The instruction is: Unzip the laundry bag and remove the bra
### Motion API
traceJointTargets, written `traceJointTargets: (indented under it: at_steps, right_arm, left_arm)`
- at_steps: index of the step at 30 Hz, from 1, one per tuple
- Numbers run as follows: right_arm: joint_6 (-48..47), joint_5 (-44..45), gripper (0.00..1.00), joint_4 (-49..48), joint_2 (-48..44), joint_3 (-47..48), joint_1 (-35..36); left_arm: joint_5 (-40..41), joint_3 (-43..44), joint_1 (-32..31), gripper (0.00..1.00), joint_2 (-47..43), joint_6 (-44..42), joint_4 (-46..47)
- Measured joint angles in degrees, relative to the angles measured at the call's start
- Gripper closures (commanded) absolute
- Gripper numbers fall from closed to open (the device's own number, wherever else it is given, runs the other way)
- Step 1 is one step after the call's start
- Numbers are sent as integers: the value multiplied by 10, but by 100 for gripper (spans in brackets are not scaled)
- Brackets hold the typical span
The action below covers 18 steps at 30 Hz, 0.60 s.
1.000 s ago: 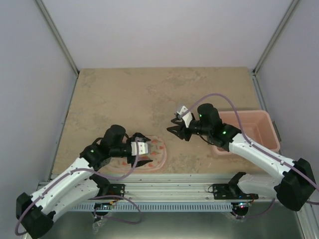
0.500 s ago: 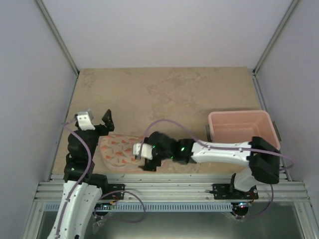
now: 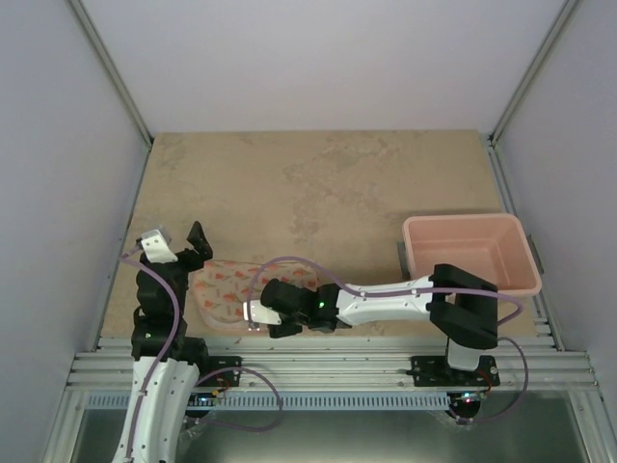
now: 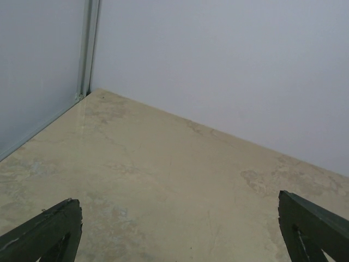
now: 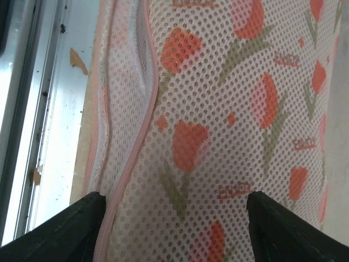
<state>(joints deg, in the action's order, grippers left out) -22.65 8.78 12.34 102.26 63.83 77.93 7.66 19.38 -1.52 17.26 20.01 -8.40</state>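
Right wrist is showing right fingers [image 5: 60, 232], apart, hovering over the flat cream orange-printed mesh laundry bag [image 5: 234, 114]; its pink zip rim [image 5: 156, 82] is running lengthwise just inside one finger.

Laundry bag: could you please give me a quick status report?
Left gripper open, raised beside the laundry bag. Right gripper open, low over it. Zip looks open; bra unseen.

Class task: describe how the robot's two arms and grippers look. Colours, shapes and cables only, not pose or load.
The left arm and right arm match: white shell links between rounded black joints, each trailing a looping lilac cable. The left gripper and right gripper each carry a small white block. Their jaws are dark, tapering wedges.
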Motion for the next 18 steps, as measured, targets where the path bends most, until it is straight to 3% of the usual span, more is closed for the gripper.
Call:
traceJointTargets:
  at_steps: [3,7,12,18]
  right_arm:
    - [-2,10,48,3,15,12,0]
    - [-1,26,60,12,29,26,1]
    - [7,49,63,19,24,35,2]
    - [17,97,59,23,0,42,-5]
  left_arm:
    - [-3,0,0,1,0,0,8]
    - [-7,-1,0,1,0,0,10]
    - [-12,-2,1,1,-1,0,12]
    - [-13,-2,1,1,-2,2,12]
